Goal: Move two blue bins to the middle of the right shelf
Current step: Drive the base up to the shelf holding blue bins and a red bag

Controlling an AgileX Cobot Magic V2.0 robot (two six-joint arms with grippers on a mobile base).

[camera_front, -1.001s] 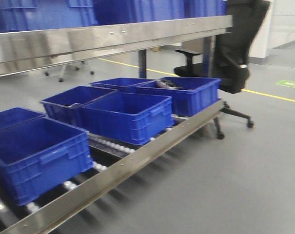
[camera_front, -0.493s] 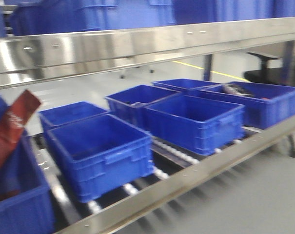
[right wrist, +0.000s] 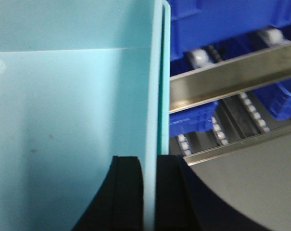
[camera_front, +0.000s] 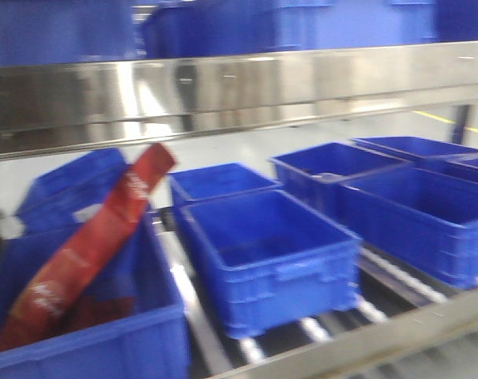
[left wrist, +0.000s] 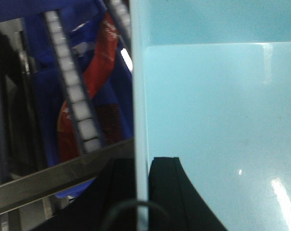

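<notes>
Left gripper [left wrist: 141, 192]: clamping the pale bin [left wrist: 217, 106] by its left wall, one black finger inside and one outside, so the load is hanging from the rim

Right gripper [right wrist: 149, 192]: pinching the opposite wall of the pale bin [right wrist: 63, 110] the same way, sharing the weight

Pale bin: filling the right of the left wrist view and the left of the right wrist view; whether two are nested I cannot tell

Steel shelf [camera_front: 239, 91]: spanning the upper front view

Royal-blue bins [camera_front: 270, 253]: sitting on rollers, centre frame

Red packet [camera_front: 88, 245]: leaning in the lower-left bin
</notes>
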